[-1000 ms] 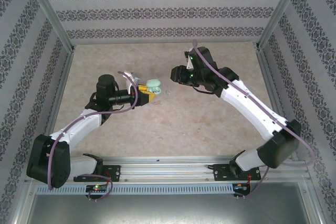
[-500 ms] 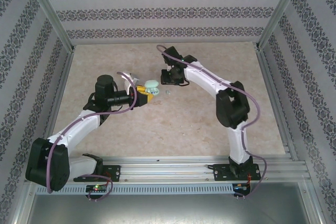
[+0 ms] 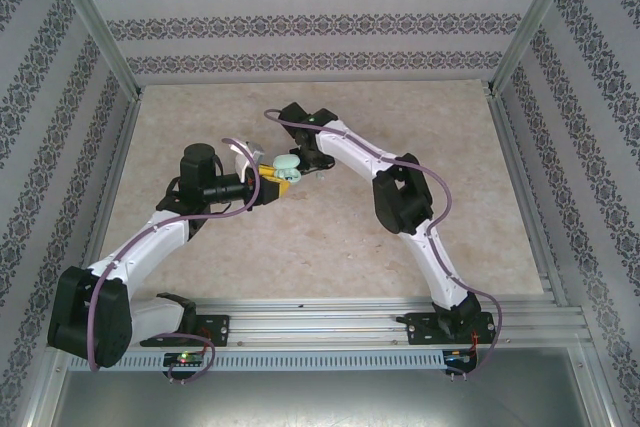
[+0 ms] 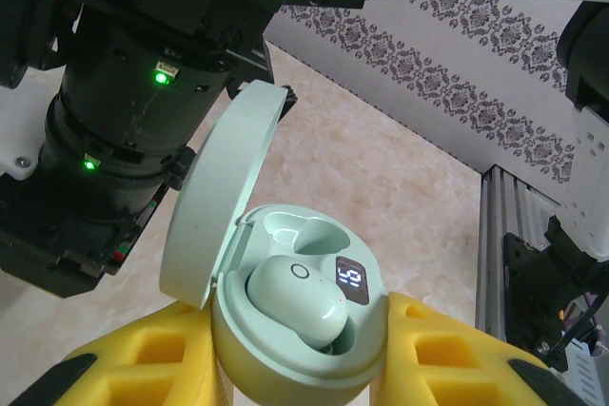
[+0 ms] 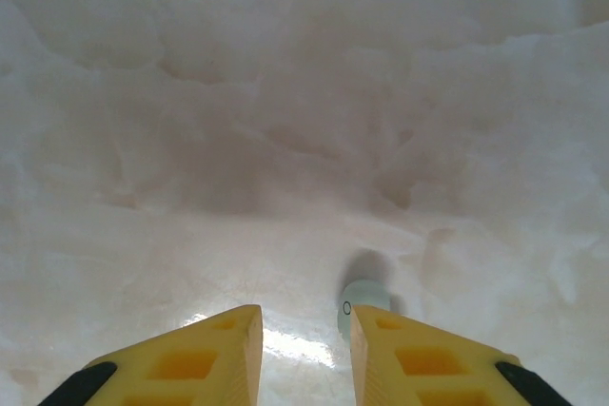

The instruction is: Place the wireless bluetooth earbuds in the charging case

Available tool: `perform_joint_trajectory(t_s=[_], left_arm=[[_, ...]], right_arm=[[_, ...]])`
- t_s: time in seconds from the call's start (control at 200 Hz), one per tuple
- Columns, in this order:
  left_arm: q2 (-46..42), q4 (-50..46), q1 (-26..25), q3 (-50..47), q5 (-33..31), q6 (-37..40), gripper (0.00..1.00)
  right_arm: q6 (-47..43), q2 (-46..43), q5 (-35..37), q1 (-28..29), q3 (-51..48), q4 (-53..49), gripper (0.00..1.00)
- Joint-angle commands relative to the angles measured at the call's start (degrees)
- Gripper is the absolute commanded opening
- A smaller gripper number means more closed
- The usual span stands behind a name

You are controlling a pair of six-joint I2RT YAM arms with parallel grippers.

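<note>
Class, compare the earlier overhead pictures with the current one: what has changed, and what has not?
The right arm swung left, bringing the right gripper, fingers apart and empty, over beside the loose green earbud. Unchanged: the left gripper clamps the open charging case, with one seated earbud.

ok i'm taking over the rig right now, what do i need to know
Left pincer: shut on the open green case.
Right pincer: jaws slightly apart, empty, low over the table, next to the loose earbud.
Done: one seated earbud in the case.
To do: grab the loose earbud and seat it in the empty slot.
</note>
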Motion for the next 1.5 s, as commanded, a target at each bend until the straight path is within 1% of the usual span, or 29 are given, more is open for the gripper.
perform_joint_trajectory(t_s=[0.0, 0.36, 0.879, 1.204, 1.494], left_arm=[[-0.31, -0.32, 0.75, 1.14, 0.24, 1.50, 0.15], [0.94, 2.03, 0.80, 0.44, 0.63, 0.45, 0.16], [0.37, 1.45, 0.92, 0.70, 0.58, 0.09, 0.16], [-0.18, 0.56, 0.84, 1.17, 0.52, 0.25, 0.16], [-1.92, -0.29, 0.92, 0.81, 0.08, 0.18, 0.15]], right_arm=[[-1.33, 2.11, 2.86, -0.25, 2.44, -4.33, 0.30], [-0.78, 0.94, 2.13, -0.40, -2.70, -1.88, 0.30], [-1.40, 2.11, 1.85, -0.73, -3.49, -1.58, 0.30], [-3.49, 2.03, 2.96, -1.53, -4.43, -2.88, 0.30], [-4.16, -0.67, 2.01, -2.77, -4.24, -2.35, 0.22]])
